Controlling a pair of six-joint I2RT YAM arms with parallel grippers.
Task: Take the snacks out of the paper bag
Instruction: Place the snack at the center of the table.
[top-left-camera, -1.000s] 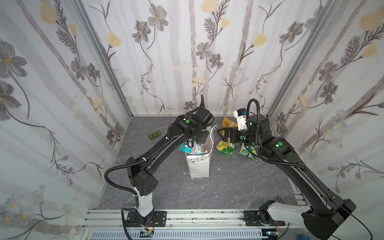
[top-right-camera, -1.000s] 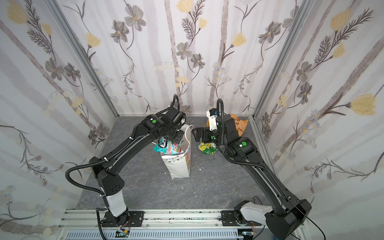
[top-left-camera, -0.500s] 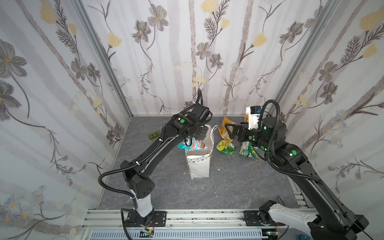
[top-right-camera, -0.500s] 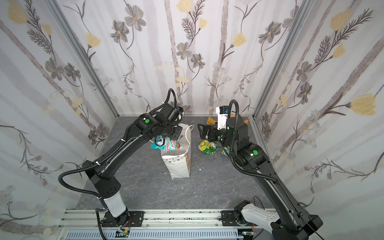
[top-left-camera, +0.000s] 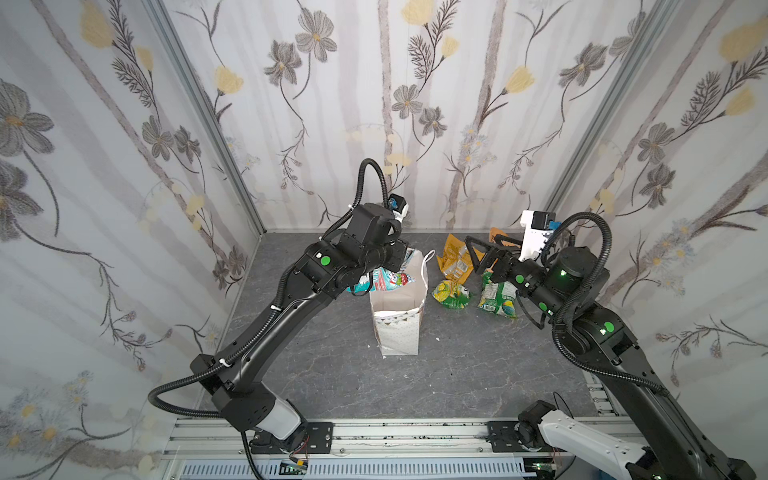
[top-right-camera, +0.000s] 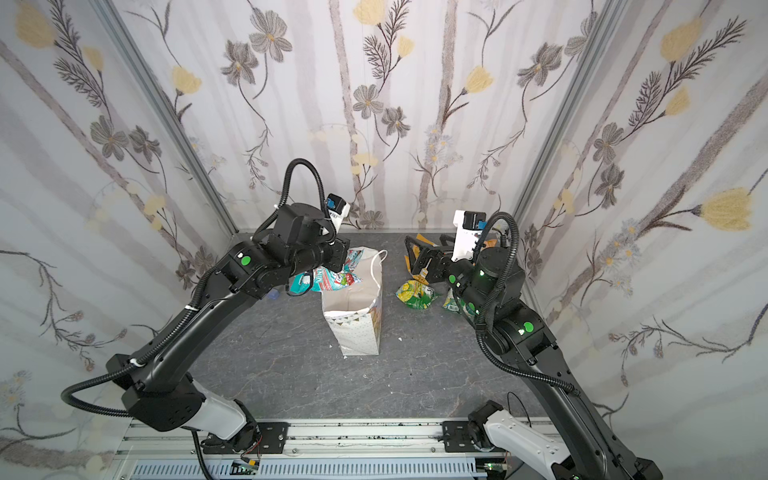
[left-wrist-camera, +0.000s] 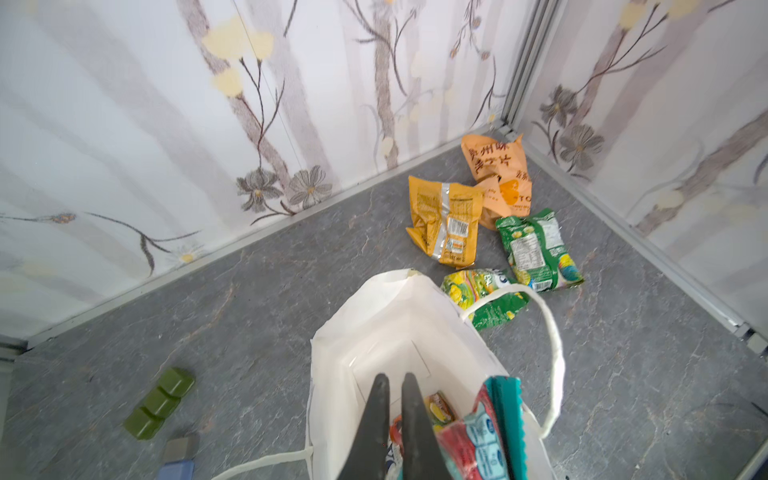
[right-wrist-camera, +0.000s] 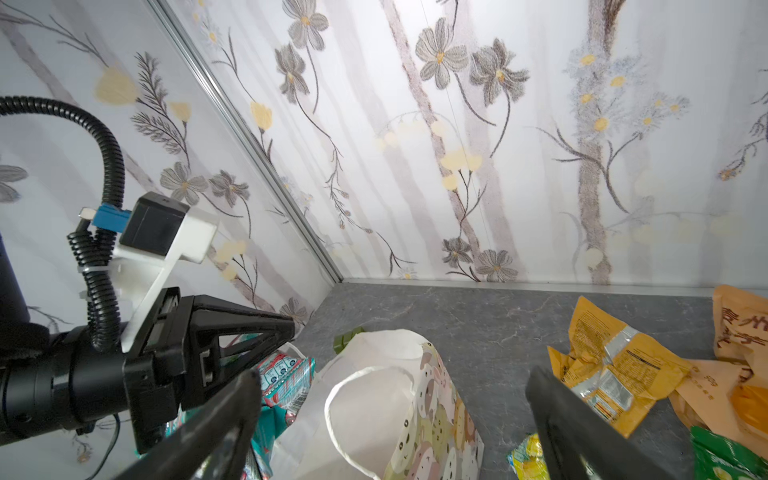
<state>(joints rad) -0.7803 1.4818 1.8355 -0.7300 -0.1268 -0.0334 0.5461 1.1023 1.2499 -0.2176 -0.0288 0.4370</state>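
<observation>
The white paper bag (top-left-camera: 399, 328) (top-right-camera: 359, 328) stands upright mid-floor, mouth open. My left gripper (left-wrist-camera: 392, 378) is shut on a teal snack packet (top-left-camera: 384, 280) (top-right-camera: 328, 280) (left-wrist-camera: 505, 419), held at the bag's left rim. An orange packet (left-wrist-camera: 440, 409) lies deep inside the bag. Right of the bag, several snacks lie on the floor: two orange-yellow ones (left-wrist-camera: 446, 226) (left-wrist-camera: 500, 174) and two green-and-yellow ones (left-wrist-camera: 486, 297) (left-wrist-camera: 538, 249). My right gripper (top-left-camera: 484, 249) (right-wrist-camera: 392, 374) hangs open and empty above them, pointing toward the bag (right-wrist-camera: 374, 399).
Dark green blocks (left-wrist-camera: 160, 403) (right-wrist-camera: 347, 338) and a small grey-blue piece (left-wrist-camera: 178, 457) lie on the floor left of the bag, under my left arm. Flowered walls close in at the back and on both sides. The bag's cord handle (left-wrist-camera: 555, 345) droops toward the snacks.
My left gripper has lifted the teal packet and carried it left, from over the bag's mouth to its rim. The right arm has drawn back to the right and risen, gripper still open.
</observation>
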